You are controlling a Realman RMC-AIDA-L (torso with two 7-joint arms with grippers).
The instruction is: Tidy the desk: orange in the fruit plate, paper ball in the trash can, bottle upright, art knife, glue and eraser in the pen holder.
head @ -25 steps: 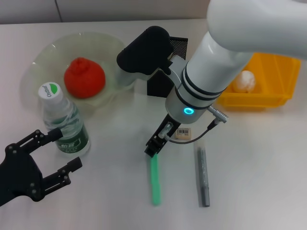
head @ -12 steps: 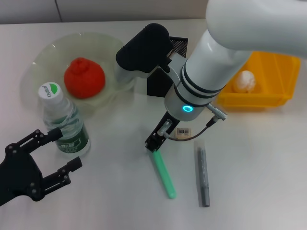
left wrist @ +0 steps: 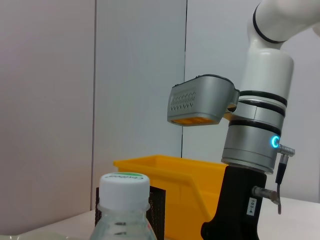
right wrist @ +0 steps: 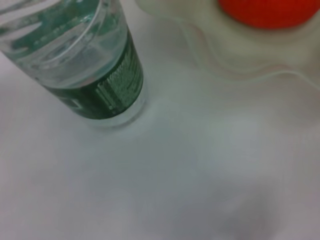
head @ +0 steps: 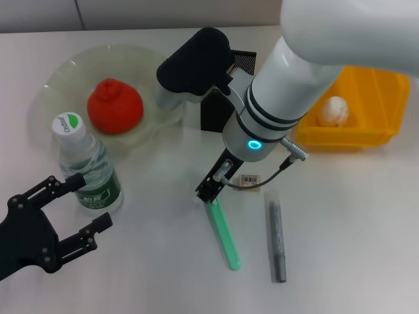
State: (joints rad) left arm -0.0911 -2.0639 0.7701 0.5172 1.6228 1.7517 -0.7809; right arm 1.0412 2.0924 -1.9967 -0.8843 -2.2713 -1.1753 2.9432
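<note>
While the left pincer (head: 72, 212) hangs low at the near left edge of the counter (head: 366, 216), its fingers spread apart and holding nothing, the bottle (head: 85, 167) stands upright just beyond it; a careless swing of that arm could knock it over again. Near the front middle lie a green art knife (head: 224, 234) and, beside it to the right, a grey glue stick (head: 277, 241). The right pincer (head: 211, 190) is down at the far tip of the knife, touching or nearly so; whether its fingers are together or apart I cannot tell, and the knife still lies on the counter. With only the tip under it, the slim handle could pivot or skid away, or slip free on the way to the narrow pen holder (head: 219, 98). The eraser (head: 250, 179) sits just beside the pincer, under the wrist, and could be pushed aside or caught along with the knife. Farther back, the orange (head: 115, 106) rests in the fruit plate (head: 59, 85), and a paper ball (head: 334, 110) lies in the yellow trash can (head: 373, 104); the right arm hides most of the pen holder.
</note>
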